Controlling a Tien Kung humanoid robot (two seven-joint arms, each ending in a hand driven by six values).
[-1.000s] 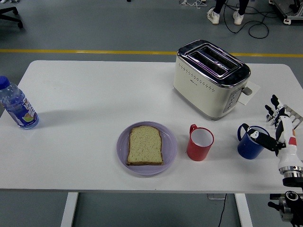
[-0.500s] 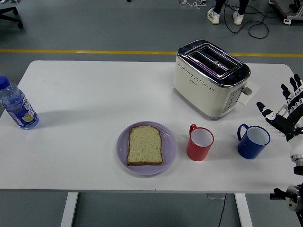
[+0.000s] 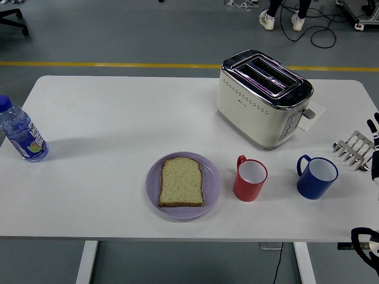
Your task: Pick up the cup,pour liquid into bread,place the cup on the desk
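- At the far right edge of the table, only a sliver of the right hand (image 3: 375,148) shows, black and white, cut off by the picture's border; whether its fingers are spread or curled cannot be told.
- Just left of that hand lies a small silver toast rack (image 3: 354,149), near the table's right end.
- The blue cup (image 3: 318,177) stands upright on the white table (image 3: 106,112) left of the rack, apart from the hand, with its handle turned to the left.
- A red cup (image 3: 249,178) stands upright further left, handle at its upper left, between the blue cup and the plate.
- The purple plate (image 3: 212,183) sits near the table's front edge, with a slice of bread (image 3: 182,181) lying flat on it.
- Behind the two cups stands a cream toaster (image 3: 263,97) with a chrome top, set at an angle, and a slip of white paper (image 3: 314,115) shows beside its right end.
- At the left end of the table a blue-capped water bottle (image 3: 21,131) stands, well apart from everything else.
- Beyond the table, a person's feet in white shoes (image 3: 282,21) stand on the grey floor among cables.
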